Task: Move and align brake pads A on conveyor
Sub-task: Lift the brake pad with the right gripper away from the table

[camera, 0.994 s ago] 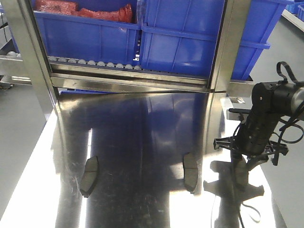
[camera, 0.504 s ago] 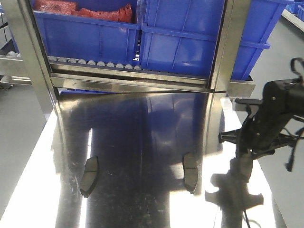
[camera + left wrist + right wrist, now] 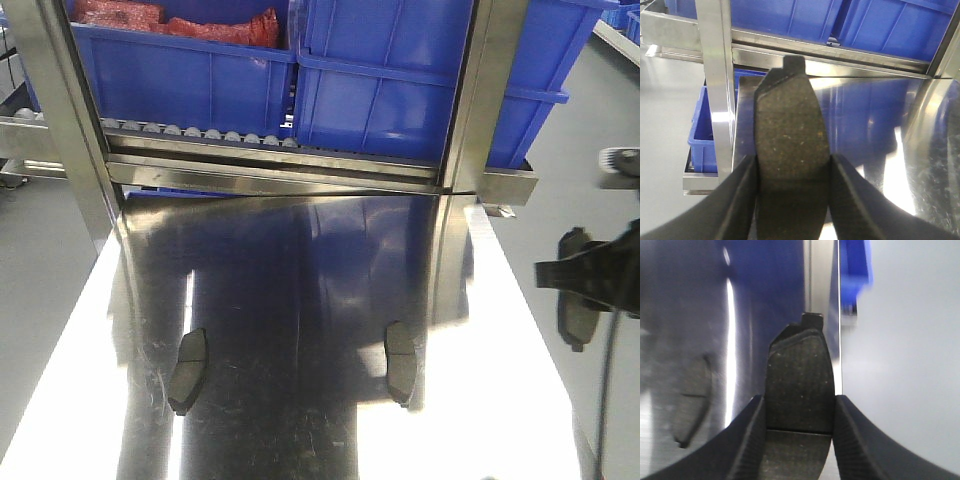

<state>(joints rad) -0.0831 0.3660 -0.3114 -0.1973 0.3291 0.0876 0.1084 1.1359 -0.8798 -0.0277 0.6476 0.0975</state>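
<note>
Steel tabletop (image 3: 300, 260); left end effector (image 3: 792, 161) pinches pad (image 3: 790, 115), right end effector (image 3: 799, 400) pinches second pad (image 3: 799, 365).

Steel tabletop (image 3: 300, 250) as I see it from the front camera: a polished, mirror-like sheet marked with fine scratches. Two dark pads lie flat on it, well apart, each with its long axis running toward the far edge. The left brake pad (image 3: 187, 370) sits near the table's left side. The right brake pad (image 3: 401, 362) lies right of centre.
</note>
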